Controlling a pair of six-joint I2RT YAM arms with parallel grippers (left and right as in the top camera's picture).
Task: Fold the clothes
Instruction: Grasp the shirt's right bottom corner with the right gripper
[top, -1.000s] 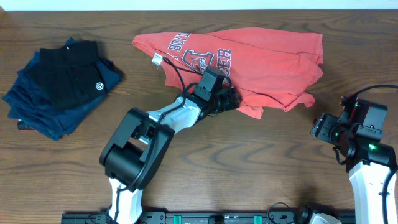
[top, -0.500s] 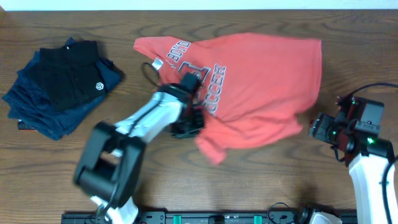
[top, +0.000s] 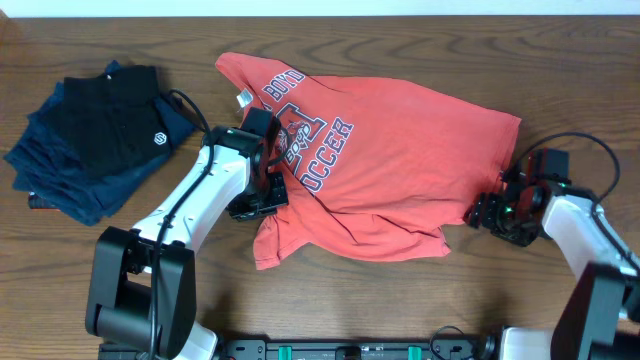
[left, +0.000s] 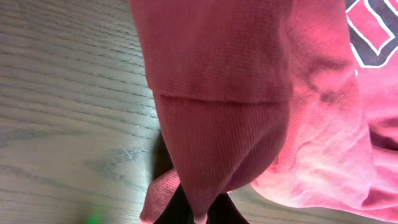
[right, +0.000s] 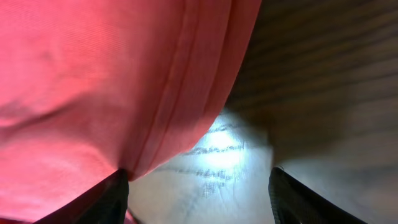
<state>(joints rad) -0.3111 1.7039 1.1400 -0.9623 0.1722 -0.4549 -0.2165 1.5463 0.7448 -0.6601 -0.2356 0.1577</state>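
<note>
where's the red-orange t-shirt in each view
Overhead: T-shirt spread over the centre and right of the picture.
Left wrist: T-shirt fills the centre and right, bunching toward the bottom edge.
Right wrist: T-shirt covers the left and top.
Shared landmark: the wooden table, bare at left and at right.

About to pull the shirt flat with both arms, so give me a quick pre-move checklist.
1. Left hand clamped on the T-shirt: ok.
2. Right hand gripping the hem: not ok, it is open with nothing clamped.
3. T-shirt lying flat: not ok, it is wrinkled and bunched at the lower left.
4. Lettering facing up: ok.
5. Dark folded pile apart from the T-shirt: ok.
</note>
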